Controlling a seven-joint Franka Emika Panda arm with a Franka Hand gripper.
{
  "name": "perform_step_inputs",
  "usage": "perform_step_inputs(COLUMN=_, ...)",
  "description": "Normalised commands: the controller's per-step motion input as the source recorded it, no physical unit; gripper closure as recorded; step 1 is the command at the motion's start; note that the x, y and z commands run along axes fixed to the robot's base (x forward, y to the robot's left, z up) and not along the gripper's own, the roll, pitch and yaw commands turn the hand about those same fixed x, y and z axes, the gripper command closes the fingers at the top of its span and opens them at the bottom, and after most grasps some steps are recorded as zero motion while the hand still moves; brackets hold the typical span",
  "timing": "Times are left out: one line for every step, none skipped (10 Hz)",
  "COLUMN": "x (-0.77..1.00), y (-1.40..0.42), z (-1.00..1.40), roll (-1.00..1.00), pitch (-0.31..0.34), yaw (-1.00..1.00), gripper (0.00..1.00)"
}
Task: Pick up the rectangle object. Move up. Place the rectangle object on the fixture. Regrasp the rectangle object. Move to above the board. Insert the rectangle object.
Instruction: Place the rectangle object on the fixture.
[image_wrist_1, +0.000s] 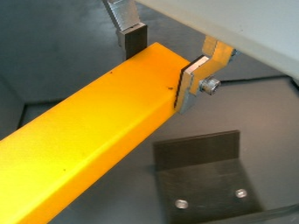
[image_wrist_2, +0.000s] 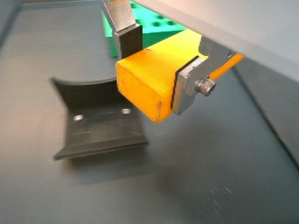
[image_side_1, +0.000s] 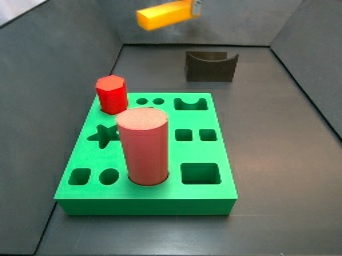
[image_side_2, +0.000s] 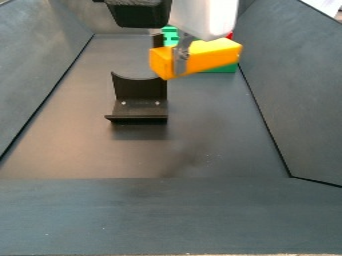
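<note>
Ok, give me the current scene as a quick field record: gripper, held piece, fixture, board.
gripper: shut on the rectangle object, raised above the floor
rectangle object: orange-yellow, held roughly level between the fingers, clear of the floor in a side view
fixture: dark bracket on the floor, nothing on it, below and beside the held piece
board: green, on the floor
on the board: red cylinder upright, small red hexagonal peg
</note>
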Motion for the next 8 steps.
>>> perform_step_inputs(x=1.00, y=-0.19, z=-0.11, roll=-0.05, pitch=0.003, yaw=1.00, gripper=1.00)
perform_step_inputs(x=1.00, y=-0.13, z=-0.09, roll=-0.05, pitch=0.011, yaw=1.00, gripper=1.00)
perform_step_inputs(x=1.00, y=-0.11, z=-0.08, roll=-0.05, pitch=0.016, yaw=1.00, gripper=1.00)
perform_step_inputs(x=0.90, y=-0.06, z=-0.06, roll=-0.05, pitch=0.027, yaw=1.00, gripper=1.00)
perform_step_inputs(x=0.80, y=-0.04, z=-0.04, roll=-0.06, pitch=0.039, yaw=1.00, gripper=1.00)
perform_step_inputs(x=0.66, y=-0.02, z=-0.03, roll=-0.06, pitch=0.060, yaw=1.00, gripper=1.00)
perform_step_inputs(x=0.18, y=-0.32, z=0.61, roll=-0.87, pitch=0.104, yaw=1.00, gripper=1.00)
perform_step_inputs(x=0.05, y=-0.29, z=0.59, roll=-1.00, pitch=0.143, yaw=0.98, gripper=1.00)
